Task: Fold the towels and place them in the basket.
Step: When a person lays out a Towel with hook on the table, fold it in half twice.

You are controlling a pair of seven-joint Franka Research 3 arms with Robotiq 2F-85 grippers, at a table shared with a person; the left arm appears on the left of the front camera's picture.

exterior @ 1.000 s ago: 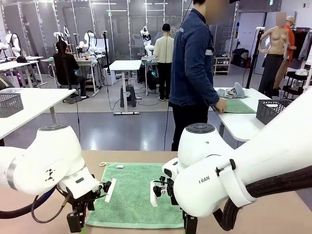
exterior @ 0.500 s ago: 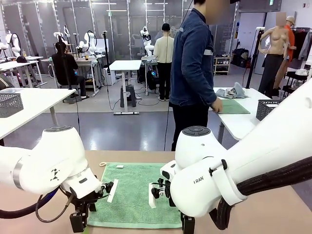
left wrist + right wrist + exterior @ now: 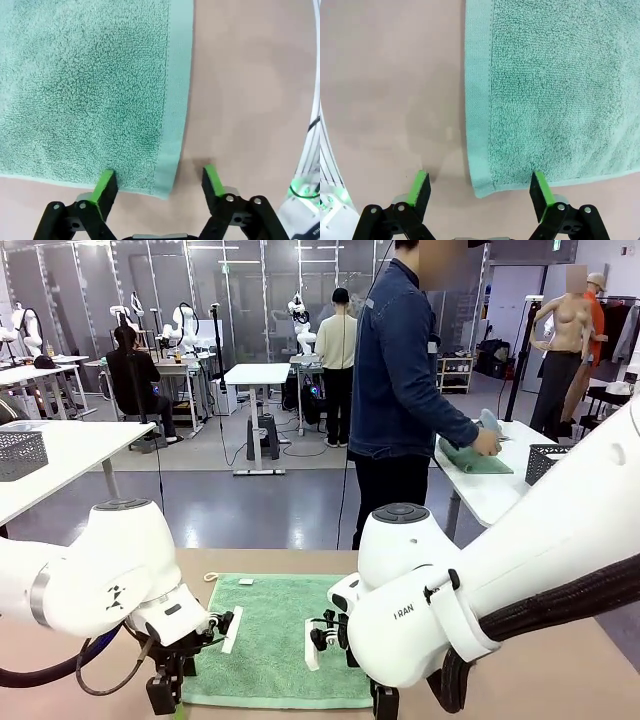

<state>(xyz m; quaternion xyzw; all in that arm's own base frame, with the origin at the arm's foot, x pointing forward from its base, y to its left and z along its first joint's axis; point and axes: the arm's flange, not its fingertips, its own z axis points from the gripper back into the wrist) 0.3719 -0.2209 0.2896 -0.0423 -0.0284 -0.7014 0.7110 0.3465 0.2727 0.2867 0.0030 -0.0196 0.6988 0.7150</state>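
Tabletop (image 3: 250,75) beige under mint towel (image 3: 275,630)

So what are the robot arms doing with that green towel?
A mint green towel lies flat and unfolded on the table. The left pincer and the right pincer are both open. Each one straddles a near corner of the towel and isn't gripping it yet. Farther back, a person handles a second green towel at a white table.
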